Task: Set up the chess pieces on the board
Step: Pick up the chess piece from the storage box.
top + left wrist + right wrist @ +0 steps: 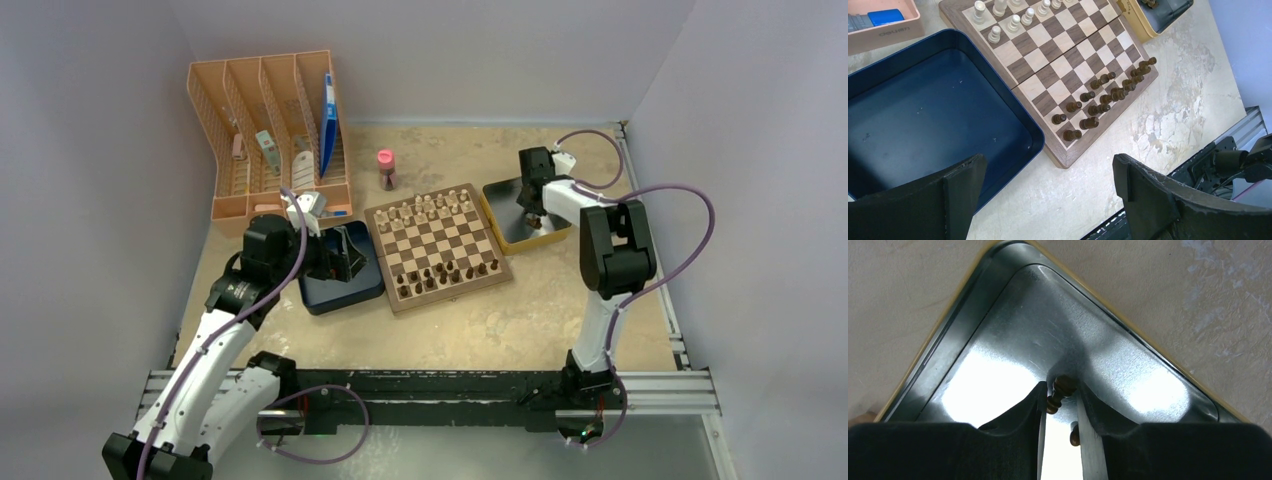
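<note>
Mottled beige table [500, 330] from above: the board [437, 247] sits central, dark chess pieces [445, 272] filling its near rows. My left gripper [350, 255] hangs over the dark blue box [335, 292], and my right gripper [530, 212] is down in the yellow-rimmed tray [505, 237]. Left wrist: those jaws gape wide, holding nothing. Right wrist: my fingers are closing on a dark chess piece [1060, 390] near its head, tilted, low in the tray. I judge such a high, crooked hold could slip or swing on lifting, landing the piece askew and toppling neighbours.

board [440, 243]: brown-tan checks | chess pieces [1089, 122]: dark brown | box [923, 115]: dark blue
</note>
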